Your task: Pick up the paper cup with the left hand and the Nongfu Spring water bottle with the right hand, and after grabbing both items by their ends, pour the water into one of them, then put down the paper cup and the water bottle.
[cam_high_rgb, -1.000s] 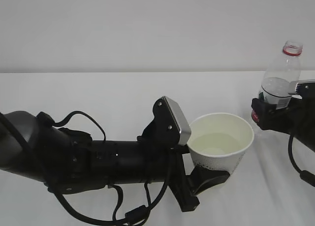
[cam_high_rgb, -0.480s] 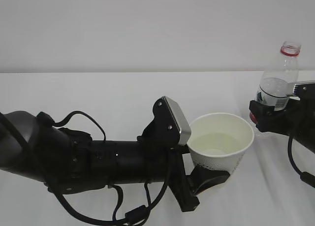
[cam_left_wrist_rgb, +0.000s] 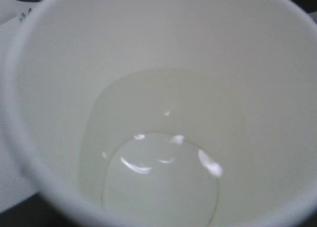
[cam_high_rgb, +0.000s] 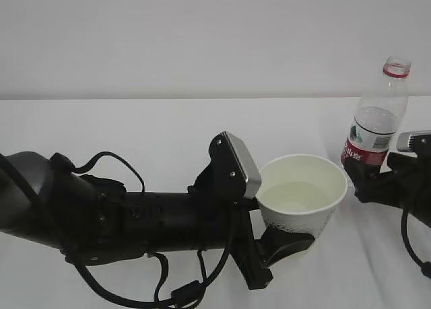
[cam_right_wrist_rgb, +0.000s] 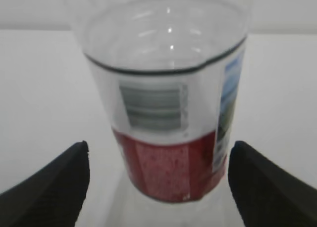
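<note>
A: Nearest, the black left gripper (cam_high_rgb: pixel 286 245) on its bulky arm holds the small white paper cup (cam_high_rgb: pixel 303 191) by its base, clear water (cam_left_wrist_rgb: pixel 158 177) pooled inside.

B: And the bottle?

A: The clear ribbed red-labelled bottle (cam_high_rgb: pixel 374 130) has dropped upright onto the white table (cam_high_rgb: pixel 135 127); the right gripper (cam_right_wrist_rgb: pixel 158 180) has let go, jaws wide beside it.

B: So only the cup remains. A plain white wall (cam_high_rgb: pixel 202 40) stands behind.

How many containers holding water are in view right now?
2. The paper cup, with water in its bottom, sits in the left hand at centre; the Nongfu Spring water bottle stands at far right.
</note>
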Tool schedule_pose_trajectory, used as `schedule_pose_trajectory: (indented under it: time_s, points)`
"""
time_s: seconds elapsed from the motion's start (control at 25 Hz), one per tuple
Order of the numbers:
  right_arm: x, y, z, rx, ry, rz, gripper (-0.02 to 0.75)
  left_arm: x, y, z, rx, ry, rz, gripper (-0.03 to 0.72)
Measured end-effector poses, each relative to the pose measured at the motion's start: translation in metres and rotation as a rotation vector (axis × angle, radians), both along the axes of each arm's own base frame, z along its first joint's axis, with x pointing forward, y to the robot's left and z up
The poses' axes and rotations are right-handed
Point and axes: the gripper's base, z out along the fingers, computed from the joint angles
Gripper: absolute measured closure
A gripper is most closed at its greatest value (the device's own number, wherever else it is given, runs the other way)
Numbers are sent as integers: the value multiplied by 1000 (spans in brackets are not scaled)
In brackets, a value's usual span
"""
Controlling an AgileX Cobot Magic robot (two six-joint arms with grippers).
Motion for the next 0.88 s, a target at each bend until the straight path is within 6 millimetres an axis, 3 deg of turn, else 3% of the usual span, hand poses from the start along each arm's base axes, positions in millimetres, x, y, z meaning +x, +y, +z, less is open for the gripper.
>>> schedule_pose_trajectory:
  time_s: [0.28, 0.88]
  points:
    - [-36, 0, -1, 1, 77, -6, 74, 0, 0, 0, 0, 0, 0, 187]
    - [-87, 0, 56, 16, -116, -10, 77, 0, 0, 0, -1, 1, 2, 187]
